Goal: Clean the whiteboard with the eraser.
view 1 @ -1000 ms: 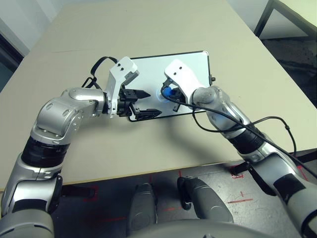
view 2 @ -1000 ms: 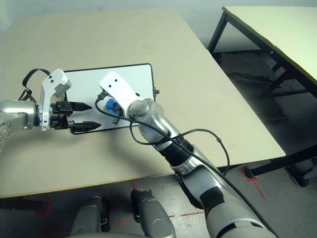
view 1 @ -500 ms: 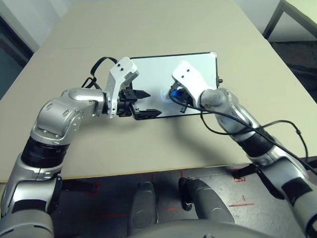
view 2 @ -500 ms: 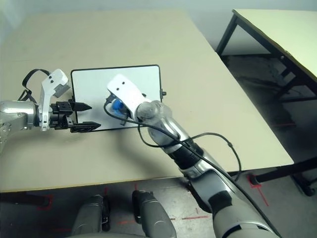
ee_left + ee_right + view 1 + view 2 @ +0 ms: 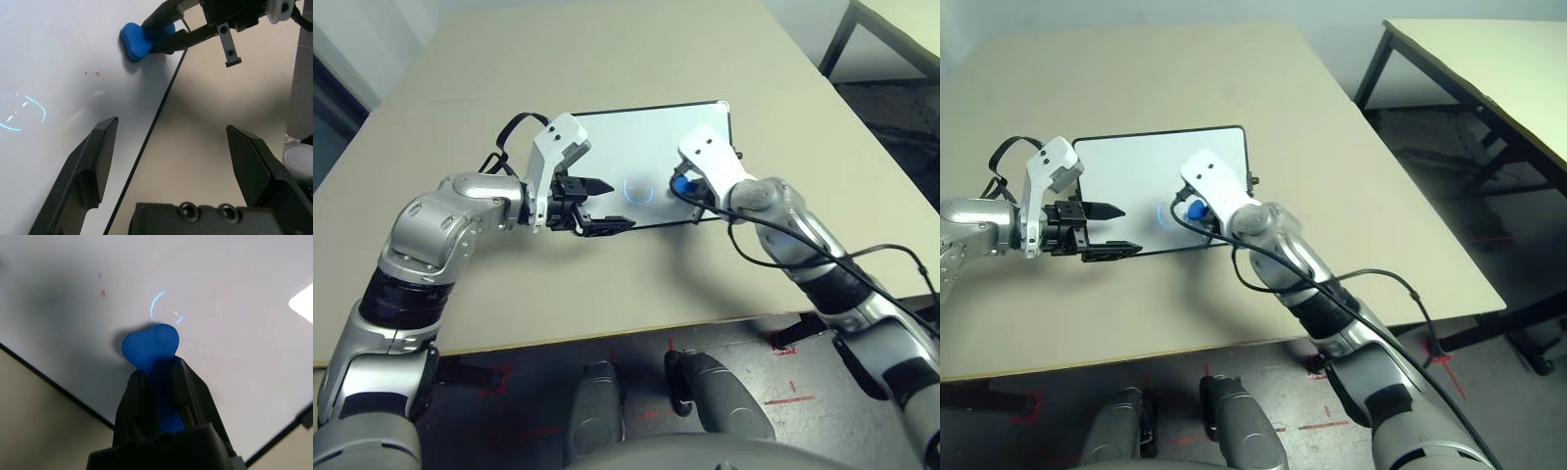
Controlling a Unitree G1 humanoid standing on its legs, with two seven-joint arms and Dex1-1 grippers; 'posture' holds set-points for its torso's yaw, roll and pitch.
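Blue eraser [image 5: 149,350], clamped in the right gripper [image 5: 161,382], presses on the whiteboard [image 5: 636,147] at centre frame, near its right end. Left gripper [image 5: 597,206] hangs open over the board's lower edge.

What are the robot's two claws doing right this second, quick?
Left gripper: open, holding nothing, hanging over the near edge of the whiteboard.
Right gripper: shut on the blue eraser, pressing it on the whiteboard.

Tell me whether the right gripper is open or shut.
Shut on the eraser: the right gripper has both fingers pinching the blue block, whose end presses against the whiteboard.
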